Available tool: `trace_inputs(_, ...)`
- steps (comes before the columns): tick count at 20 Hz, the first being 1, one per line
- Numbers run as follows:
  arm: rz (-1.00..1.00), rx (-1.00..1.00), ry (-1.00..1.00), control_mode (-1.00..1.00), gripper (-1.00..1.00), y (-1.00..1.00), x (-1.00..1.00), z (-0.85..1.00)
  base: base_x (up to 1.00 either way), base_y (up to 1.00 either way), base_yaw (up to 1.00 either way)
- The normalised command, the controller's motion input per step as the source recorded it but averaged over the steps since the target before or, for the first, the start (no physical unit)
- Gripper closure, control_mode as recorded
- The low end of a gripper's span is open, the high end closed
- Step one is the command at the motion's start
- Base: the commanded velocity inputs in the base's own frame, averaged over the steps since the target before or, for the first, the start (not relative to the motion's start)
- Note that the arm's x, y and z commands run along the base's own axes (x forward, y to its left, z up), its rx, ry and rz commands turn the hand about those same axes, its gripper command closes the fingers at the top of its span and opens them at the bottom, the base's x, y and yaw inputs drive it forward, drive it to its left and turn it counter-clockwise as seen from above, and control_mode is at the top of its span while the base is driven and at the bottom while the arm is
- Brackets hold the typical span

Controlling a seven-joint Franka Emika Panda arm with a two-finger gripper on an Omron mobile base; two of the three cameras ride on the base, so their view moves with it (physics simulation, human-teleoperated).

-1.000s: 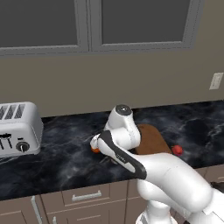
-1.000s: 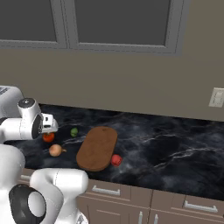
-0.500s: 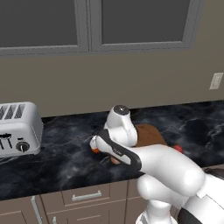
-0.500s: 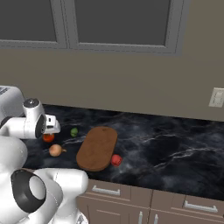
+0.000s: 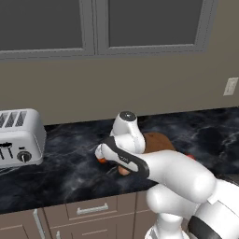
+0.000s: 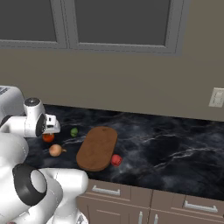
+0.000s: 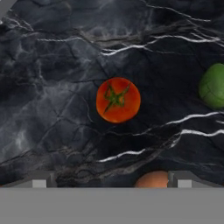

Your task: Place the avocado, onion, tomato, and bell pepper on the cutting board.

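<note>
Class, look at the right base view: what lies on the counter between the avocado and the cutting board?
Nothing: between the avocado and the cutting board there is only bare dark marble counter, seen in the right base view.

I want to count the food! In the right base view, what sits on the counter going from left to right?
Tomato → onion → avocado → cutting board → bell pepper.
</note>
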Motion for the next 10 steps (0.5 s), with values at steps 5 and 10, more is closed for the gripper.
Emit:
trace_inputs(5, 0.0, 0.0, 0.0, -1.0, -1.0, 0.01, 0.02, 0.0, 0.0, 0.0, 0.0)
trace_inputs(10, 0.0, 0.0, 0.0, -1.0, -1.0, 0.0, 0.03, -0.01, 0.0, 0.0, 0.0)
